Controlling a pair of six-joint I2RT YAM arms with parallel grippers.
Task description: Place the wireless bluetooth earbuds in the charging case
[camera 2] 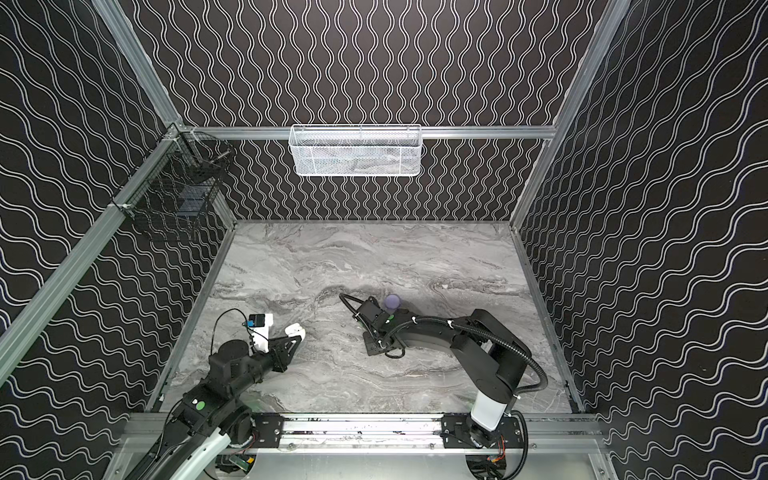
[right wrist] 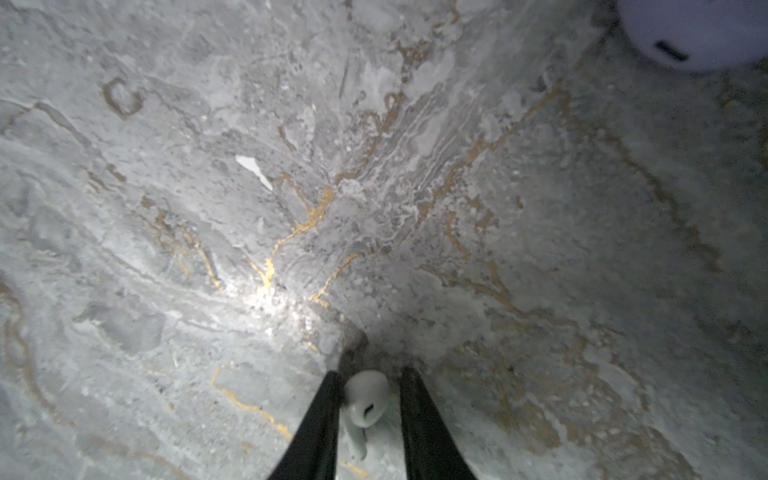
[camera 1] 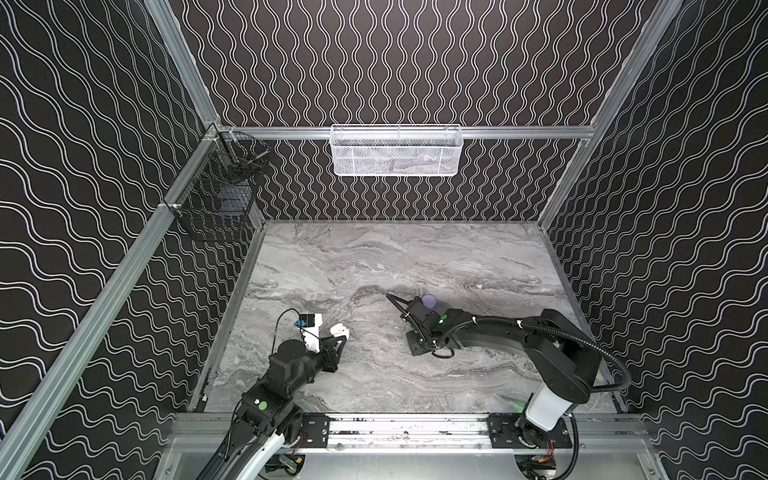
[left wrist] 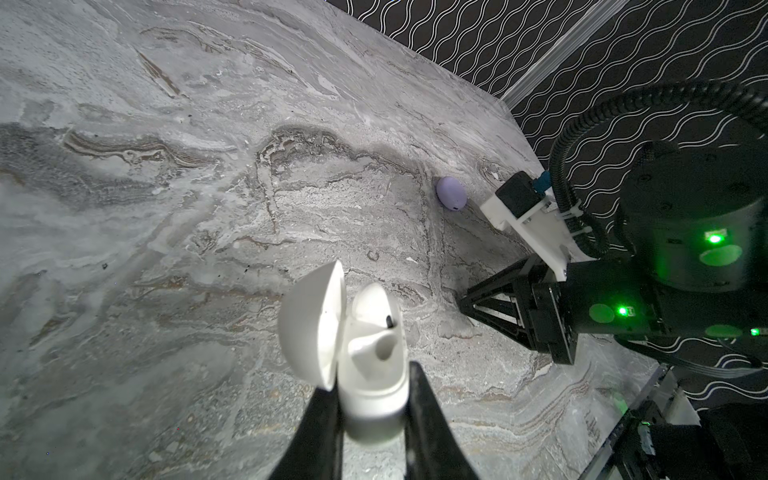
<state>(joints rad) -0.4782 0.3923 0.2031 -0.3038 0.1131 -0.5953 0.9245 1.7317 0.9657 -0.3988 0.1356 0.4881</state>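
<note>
left gripper (left wrist: 374, 399): clamped on the white charging case (left wrist: 374, 345) (lid flipped open)
right gripper (right wrist: 372, 374): jaws loose around a white earbud (right wrist: 365, 401), gap on one side

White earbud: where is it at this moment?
In the right wrist view the white earbud lies on the table between the fingers of the right gripper, with the lilac case nearby.

The open case (camera 1: 338, 331) is at the left of the surface (camera 1: 374, 257). The closed case (camera 1: 428, 301) lies to its right, farther back, and an earbud (right wrist: 365, 401) lies before it.
</note>
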